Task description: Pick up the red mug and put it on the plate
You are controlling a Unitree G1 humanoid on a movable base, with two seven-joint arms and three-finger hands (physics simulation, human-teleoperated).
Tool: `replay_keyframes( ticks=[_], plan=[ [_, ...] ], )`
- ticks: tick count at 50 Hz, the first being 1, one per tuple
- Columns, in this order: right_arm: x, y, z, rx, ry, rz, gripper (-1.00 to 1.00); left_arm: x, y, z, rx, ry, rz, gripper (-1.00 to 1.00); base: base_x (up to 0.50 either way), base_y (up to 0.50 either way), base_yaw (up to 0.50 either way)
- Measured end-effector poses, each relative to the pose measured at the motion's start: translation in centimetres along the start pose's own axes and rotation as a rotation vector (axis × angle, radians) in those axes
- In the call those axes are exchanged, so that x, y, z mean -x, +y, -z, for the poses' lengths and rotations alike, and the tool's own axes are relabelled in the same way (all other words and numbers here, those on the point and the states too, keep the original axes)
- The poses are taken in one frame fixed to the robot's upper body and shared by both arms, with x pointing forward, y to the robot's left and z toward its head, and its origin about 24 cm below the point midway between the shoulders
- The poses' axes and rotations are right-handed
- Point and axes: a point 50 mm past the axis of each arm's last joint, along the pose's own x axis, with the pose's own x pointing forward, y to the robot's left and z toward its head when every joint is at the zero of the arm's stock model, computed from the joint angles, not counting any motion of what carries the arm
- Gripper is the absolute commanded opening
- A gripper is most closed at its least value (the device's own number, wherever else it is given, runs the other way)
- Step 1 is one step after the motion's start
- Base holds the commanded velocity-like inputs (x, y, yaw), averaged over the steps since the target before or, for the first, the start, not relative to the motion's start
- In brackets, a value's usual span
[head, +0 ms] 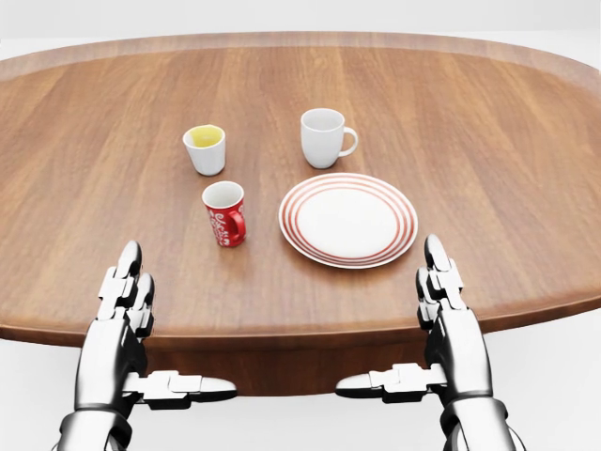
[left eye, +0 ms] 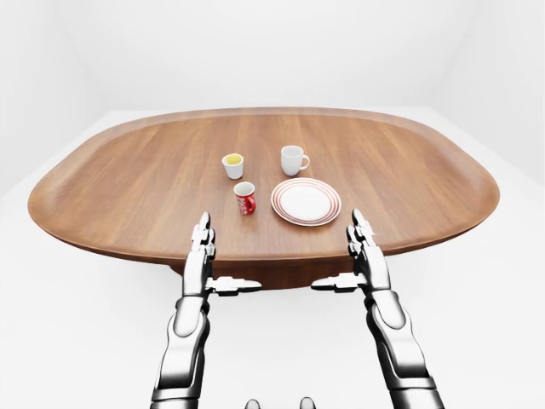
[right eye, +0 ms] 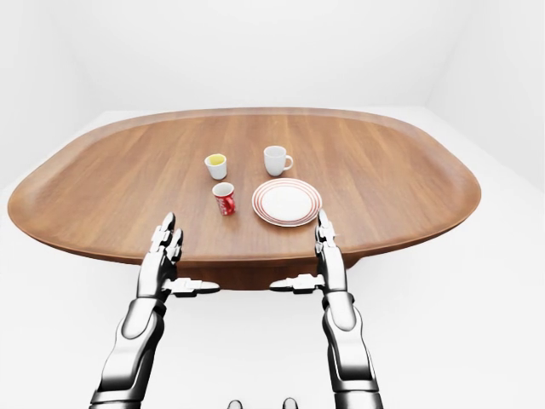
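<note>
The red mug (head: 225, 213) with white markings stands upright on the wooden table (head: 488, 122), its handle turned toward the view's bottom right. Just to its right lies the white plate (head: 348, 220) with red rings, nothing on it. My left hand (head: 141, 329) hovers open at the table's near edge, below and left of the mug. At the same edge, below the plate's right side, my right hand (head: 427, 324) is open too. Neither hand touches anything.
A small white cup with a yellow inside (head: 206, 148) stands above the red mug. A plain white mug (head: 325, 137) stands above the plate. The oval table's near rim (left eye: 281, 260) runs just under my fingertips, with white floor around.
</note>
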Motion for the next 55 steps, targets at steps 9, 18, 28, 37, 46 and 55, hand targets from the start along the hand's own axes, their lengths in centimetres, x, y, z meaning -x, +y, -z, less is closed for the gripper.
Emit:
replay_keyframes(
  ticks=[9, 18, 28, 37, 46, 55],
  plan=[
    [0.0, -0.1, 0.2, 0.007, 0.006, 0.001, 1.0, 0.1, 0.0, -0.1, -0.002, -0.002, 0.0, 1.0, 0.0, 0.27, 0.0],
    [0.0, 0.0, 0.4, 0.017, 0.013, -0.003, 1.0, 0.1, 0.0, 0.0, -0.004, -0.001, 0.0, 1.0, 0.0, 0.35, 0.0],
    [0.0, 0.1, 0.5, 0.014, 0.018, -0.004, 1.0, 0.0, 0.0, 0.3, -0.011, 0.01, 0.003, 1.0, 0.0, 0.19, 0.0],
    [-0.2, 0.0, 0.5, 0.004, 0.024, 0.006, 1.0, -0.5, -0.3, 1.1, -0.029, 0.039, 0.013, 1.0, 0.0, 0.0, 0.0],
    [-1.2, -0.3, -0.2, -0.004, 0.033, 0.016, 1.0, -1.3, -0.1, 0.4, -0.028, 0.033, 0.008, 1.0, 0.0, 0.0, 0.0],
    [-3.5, -0.8, -2.5, -0.01, -0.03, 0.011, 1.0, -3.6, 0.5, -1.4, -0.04, 0.02, -0.007, 1.0, 0.0, 0.0, 0.0]
  ],
)
